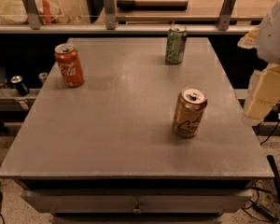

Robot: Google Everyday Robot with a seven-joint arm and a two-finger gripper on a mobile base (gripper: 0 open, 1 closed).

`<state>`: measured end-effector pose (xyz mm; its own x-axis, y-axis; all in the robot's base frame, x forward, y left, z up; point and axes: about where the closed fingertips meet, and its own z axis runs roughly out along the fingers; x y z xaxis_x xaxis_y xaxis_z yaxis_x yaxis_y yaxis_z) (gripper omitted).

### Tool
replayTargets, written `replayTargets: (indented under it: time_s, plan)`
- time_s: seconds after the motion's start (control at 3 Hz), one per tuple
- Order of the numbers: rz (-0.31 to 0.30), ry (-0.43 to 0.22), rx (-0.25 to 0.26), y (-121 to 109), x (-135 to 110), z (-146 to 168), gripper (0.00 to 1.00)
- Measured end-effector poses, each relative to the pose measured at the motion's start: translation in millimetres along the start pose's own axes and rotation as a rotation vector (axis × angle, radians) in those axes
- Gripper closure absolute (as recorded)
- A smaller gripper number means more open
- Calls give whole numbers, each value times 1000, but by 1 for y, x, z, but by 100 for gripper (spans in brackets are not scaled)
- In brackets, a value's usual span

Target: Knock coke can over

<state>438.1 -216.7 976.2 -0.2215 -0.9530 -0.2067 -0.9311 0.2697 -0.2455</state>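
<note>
The coke can point(69, 65) is red-orange with white lettering and a silver top. It stands upright on the grey table point(116, 125) near the far left corner. My gripper point(260, 101) hangs at the right edge of the view, beside the table's right edge. It is far from the coke can, with the whole table width between them. It holds nothing that I can see.
A gold can point(189, 112) stands upright at the right middle of the table, close to the gripper. A pale green can point(176, 44) stands at the far edge. A railing and shelf run behind the table. Small cans point(19, 85) sit low at the left.
</note>
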Motion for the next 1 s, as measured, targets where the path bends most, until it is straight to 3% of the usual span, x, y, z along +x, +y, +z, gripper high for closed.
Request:
replayTargets:
  time_s: [0.33, 1.0]
  plan:
    - [0, 0, 0, 0, 0, 0, 0]
    - [-49, -103, 37, -19, -33, 1, 0]
